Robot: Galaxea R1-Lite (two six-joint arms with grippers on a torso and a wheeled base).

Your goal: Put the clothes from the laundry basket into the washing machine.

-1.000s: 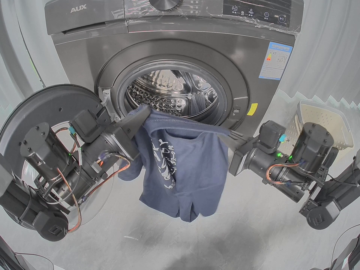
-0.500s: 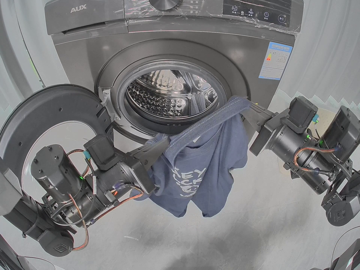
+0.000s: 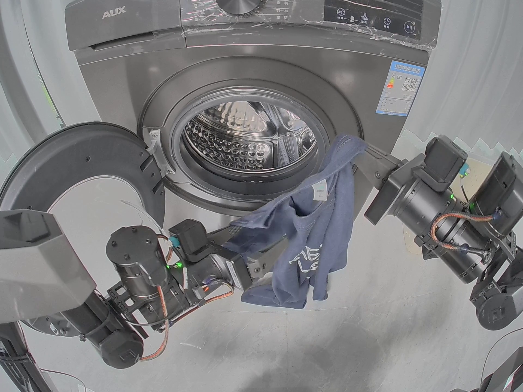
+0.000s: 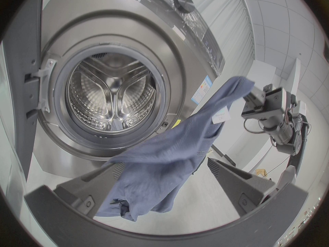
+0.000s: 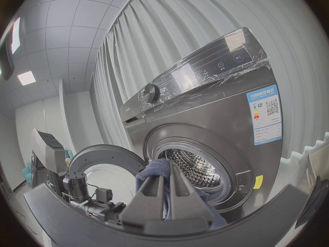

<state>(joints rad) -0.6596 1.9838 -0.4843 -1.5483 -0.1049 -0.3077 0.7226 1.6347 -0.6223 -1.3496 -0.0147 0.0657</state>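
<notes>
Shirt [image 3: 327,219] in right jaws, over left jaws

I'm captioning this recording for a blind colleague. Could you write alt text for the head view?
A navy T-shirt hangs between two robot grippers in front of a front-loading washing machine with its door swung open. The right gripper pinches the shirt's upper end beside the drum opening; the lower end drapes over the open left gripper.

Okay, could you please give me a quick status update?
Left gripper open, navy T-shirt draped over one finger. Right gripper shut on its upper end. Hangs outside drum; door open, nothing blocking.
</notes>
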